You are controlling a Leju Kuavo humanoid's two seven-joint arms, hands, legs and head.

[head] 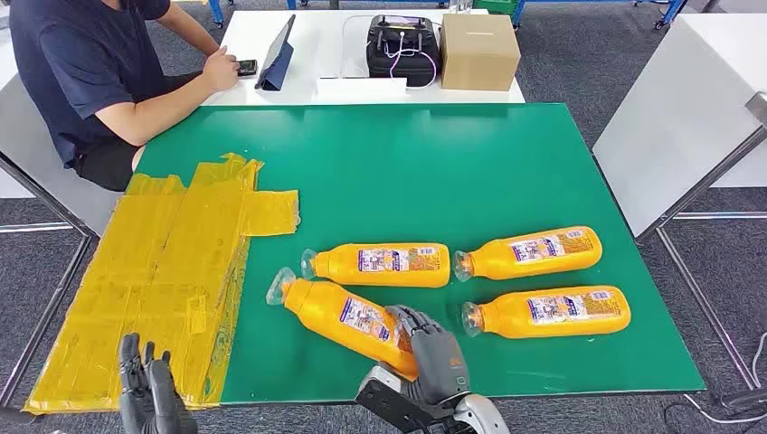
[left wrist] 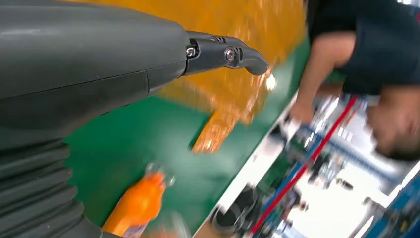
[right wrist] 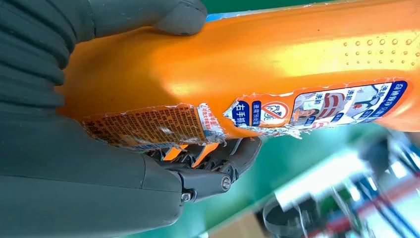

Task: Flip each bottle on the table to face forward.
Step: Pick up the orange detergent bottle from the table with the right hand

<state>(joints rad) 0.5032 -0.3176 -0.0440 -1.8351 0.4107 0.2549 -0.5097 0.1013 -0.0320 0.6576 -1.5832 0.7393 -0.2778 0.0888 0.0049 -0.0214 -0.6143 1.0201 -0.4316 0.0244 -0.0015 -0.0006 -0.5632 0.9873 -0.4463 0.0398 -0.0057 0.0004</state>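
Currently three orange bottles lie on their sides on the green counter (head: 434, 163), toward its near right part. Right hand (head: 432, 354) grips a fourth bottle (head: 348, 318) at its base, fingers (right wrist: 233, 153) around its far side, thumb on the near side; that bottle is held angled in the air. Left hand (head: 149, 389) hangs at the near left corner over yellow tape sheeting (head: 163, 271), fingers spread, holding nothing. A person (head: 99, 63) sits by the far left corner.

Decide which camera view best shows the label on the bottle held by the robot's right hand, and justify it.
The right wrist view: the torn label on the held bottle is close and sharp there. The head view shows it small, partly behind the right hand. The left wrist view shows a blurred orange bottle with no readable label.
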